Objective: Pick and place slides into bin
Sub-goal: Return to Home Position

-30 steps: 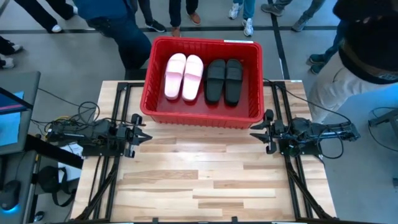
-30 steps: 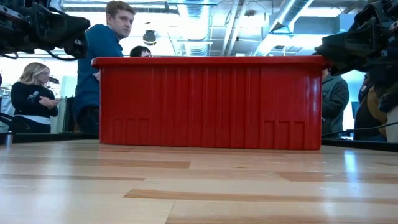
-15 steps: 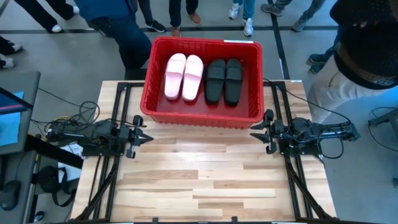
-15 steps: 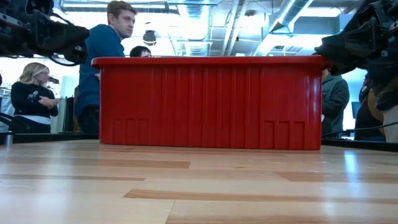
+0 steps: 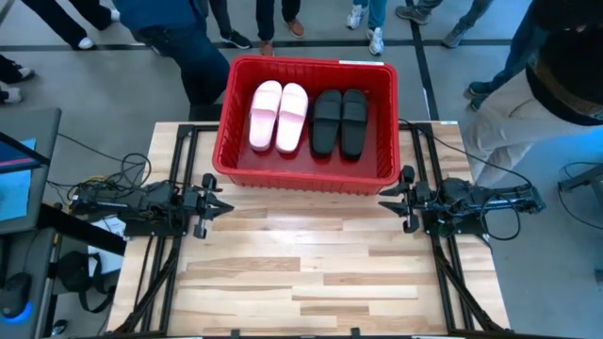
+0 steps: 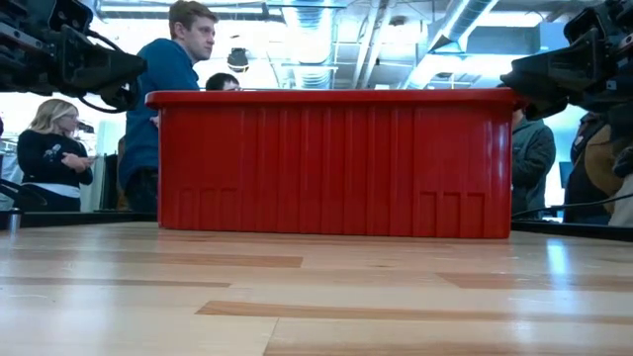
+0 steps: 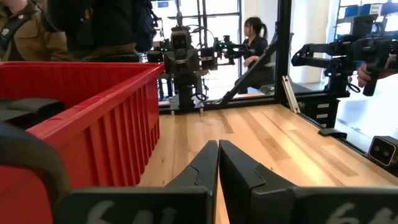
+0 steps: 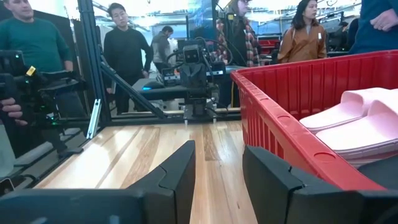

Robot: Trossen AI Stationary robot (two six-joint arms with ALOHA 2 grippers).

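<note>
The slides point(image 5: 292, 117) lie lengthwise in the bin point(image 5: 303, 177), midway between the arms. The left gripper point(image 5: 219, 204) — fingers together — and the right gripper point(image 5: 386, 200), fingers apart, sit beside its near corners.

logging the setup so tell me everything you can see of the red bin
The red bin is a large rectangular plastic tub with ribbed walls and a rolled rim. It stands upright at the far end of the wooden table. Inside, two pink slides and two black slides lie side by side, lengthwise. The left tool and right tool sit clear of its near corners.
</note>
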